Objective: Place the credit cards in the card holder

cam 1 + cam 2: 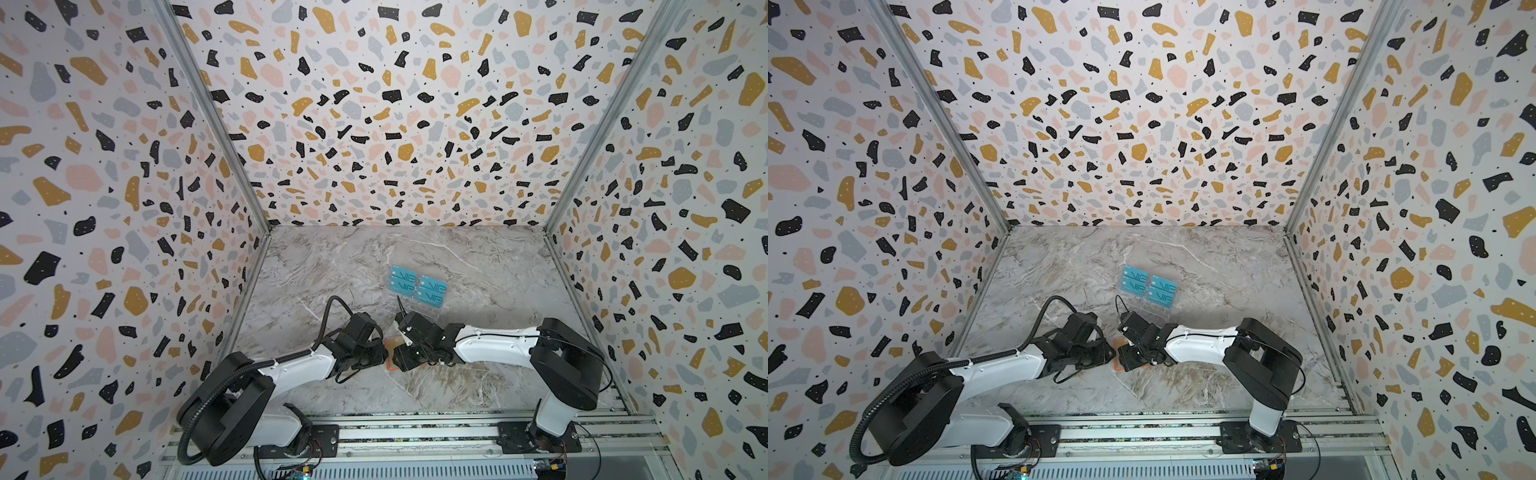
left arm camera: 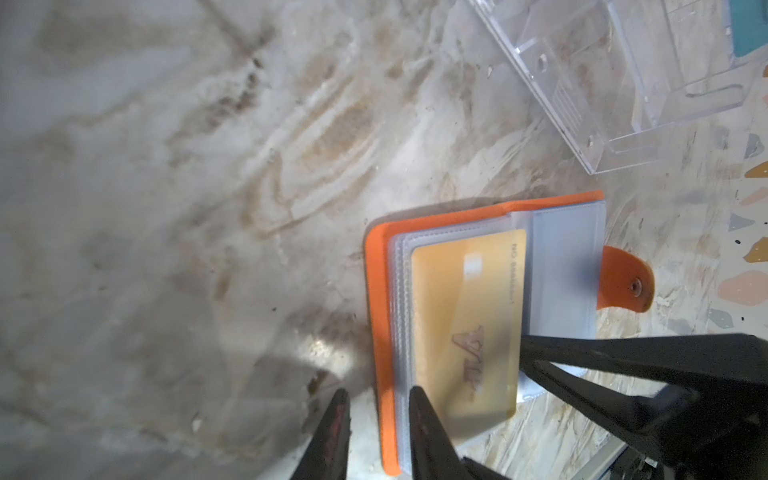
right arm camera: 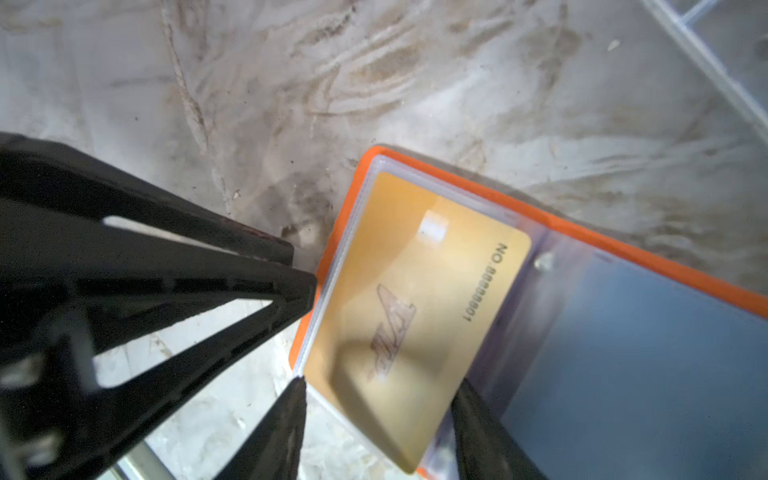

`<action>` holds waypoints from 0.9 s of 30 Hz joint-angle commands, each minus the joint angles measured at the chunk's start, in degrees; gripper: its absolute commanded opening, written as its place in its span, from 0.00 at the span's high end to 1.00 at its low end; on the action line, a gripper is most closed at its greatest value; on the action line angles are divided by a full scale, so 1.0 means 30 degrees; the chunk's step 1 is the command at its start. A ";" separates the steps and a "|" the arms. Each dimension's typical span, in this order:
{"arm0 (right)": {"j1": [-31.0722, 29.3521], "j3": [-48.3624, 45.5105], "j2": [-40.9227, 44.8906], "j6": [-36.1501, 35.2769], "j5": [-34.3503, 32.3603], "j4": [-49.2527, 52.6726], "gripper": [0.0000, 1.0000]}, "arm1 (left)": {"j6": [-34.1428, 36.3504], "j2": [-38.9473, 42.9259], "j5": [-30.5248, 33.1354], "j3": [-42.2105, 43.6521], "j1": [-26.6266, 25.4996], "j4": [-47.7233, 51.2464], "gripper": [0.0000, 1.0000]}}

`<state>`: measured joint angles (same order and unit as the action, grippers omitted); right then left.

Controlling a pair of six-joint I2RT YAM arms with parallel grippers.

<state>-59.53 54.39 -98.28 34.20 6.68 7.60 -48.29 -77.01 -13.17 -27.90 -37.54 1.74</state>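
We find the card holder (image 2: pixel 380 332) lying open on the tabletop (image 1: pixel 332 270) at front centre. In both top views it is all but hidden beneath the two wrists, with only an orange sliver showing. A gold card (image 3: pixel 415 299) lies on its uppermost sleeve; whether it sits inside that sleeve we cannot make out. The right fingers (image 3: pixel 286 424) stand about half apart, one by each long edge of the card, at its near end. The left fingers (image 2: pixel 428 428) are narrowly parted astride the holder's orange edge; a grip cannot be confirmed. Beyond, teal cards (image 1: pixel 417 286) stand in a clear stand (image 2: pixel 602 104), which is cut off in the wrist views.
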 commanded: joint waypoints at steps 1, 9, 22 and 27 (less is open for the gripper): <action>0.0308 -0.0722 0.1759 0.0136 0.0298 -0.0776 0.41 | 0.0310 -0.0221 -0.0163 -0.0626 0.0120 -0.0221 0.72; 0.2151 -0.2057 0.3756 -0.0461 0.0514 -0.0196 0.41 | 0.0454 -0.0440 -0.0253 -0.1509 0.0155 0.0292 0.72; 0.6102 -0.2806 0.6071 -0.2785 0.3324 -0.0895 0.67 | 0.0772 0.0410 0.1297 -0.3554 -0.0325 0.2128 0.72; 0.6268 -0.3220 0.6450 -0.2595 0.3958 -0.1774 0.72 | -0.0652 -0.0530 0.2037 -0.4260 -0.1542 0.0428 0.73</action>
<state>-40.77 45.06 -80.90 27.51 16.10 4.27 -47.62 -77.82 -8.60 -38.63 -40.42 7.44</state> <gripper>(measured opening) 0.283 0.272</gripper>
